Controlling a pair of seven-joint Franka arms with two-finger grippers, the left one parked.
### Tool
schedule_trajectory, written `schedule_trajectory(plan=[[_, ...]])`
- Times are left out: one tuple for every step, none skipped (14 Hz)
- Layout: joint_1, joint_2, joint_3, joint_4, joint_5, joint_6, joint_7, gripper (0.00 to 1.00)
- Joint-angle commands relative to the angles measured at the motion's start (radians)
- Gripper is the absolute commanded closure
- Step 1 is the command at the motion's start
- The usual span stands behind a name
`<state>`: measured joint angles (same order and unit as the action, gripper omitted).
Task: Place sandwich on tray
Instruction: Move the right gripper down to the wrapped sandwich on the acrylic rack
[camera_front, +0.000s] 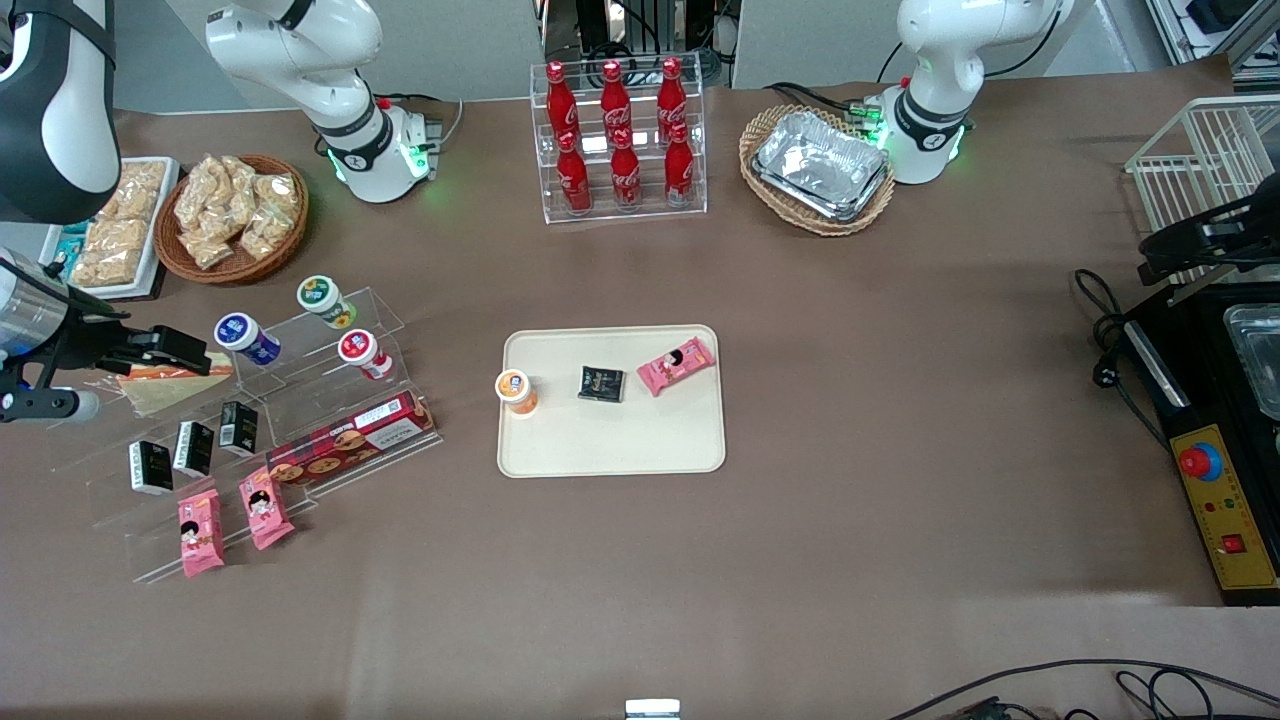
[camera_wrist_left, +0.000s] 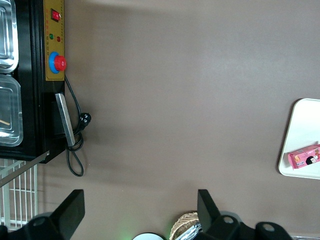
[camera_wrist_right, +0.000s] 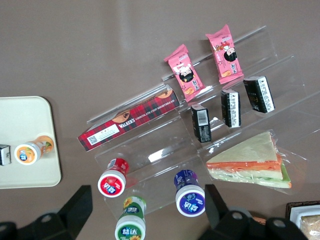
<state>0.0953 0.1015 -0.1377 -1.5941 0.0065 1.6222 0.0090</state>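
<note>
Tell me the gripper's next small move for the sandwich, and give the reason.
Probably lower the gripper onto the sandwich and close on it. Its fingers are open and hold nothing, it hovers above the acrylic display stand, and the wrapped sandwich lies there, not yet on the tray.

Right arm (camera_front: 330, 70): glossy white rounded shell segments with black joint bands, a small black logo mark, green status light glowing at the base, thin cables running from it. Its forearm section (camera_front: 50, 100) shows white shell with a wide black band, then a silver metallic cylinder near the wrist. The gripper (camera_front: 175, 350) is matte black with blocky angular fingers (camera_wrist_right: 75, 207) hanging above the clear shelf rack at the working arm's end of the table, two round screw holes in the black mount.
</note>
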Motion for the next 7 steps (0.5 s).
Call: schedule_trajectory(plan=[[-0.002,0.004,0.003,0.005,-0.002,-0.001,-0.003,0.0],[0.001,0.004,0.003,0.005,0.0,-0.004,-0.001,0.0],[0.003,0.004,0.003,0.006,0.001,-0.007,-0.001,0.0],[0.009,0.004,0.004,0.006,0.0,-0.007,-0.006,0.0],[0.007,0.003,0.003,0.008,0.0,-0.005,-0.001,0.0],[0.007,0.003,0.003,0.01,0.0,-0.002,-0.001,0.0],[0.007,0.003,0.003,0.01,-0.002,-0.004,-0.004,0.0]])
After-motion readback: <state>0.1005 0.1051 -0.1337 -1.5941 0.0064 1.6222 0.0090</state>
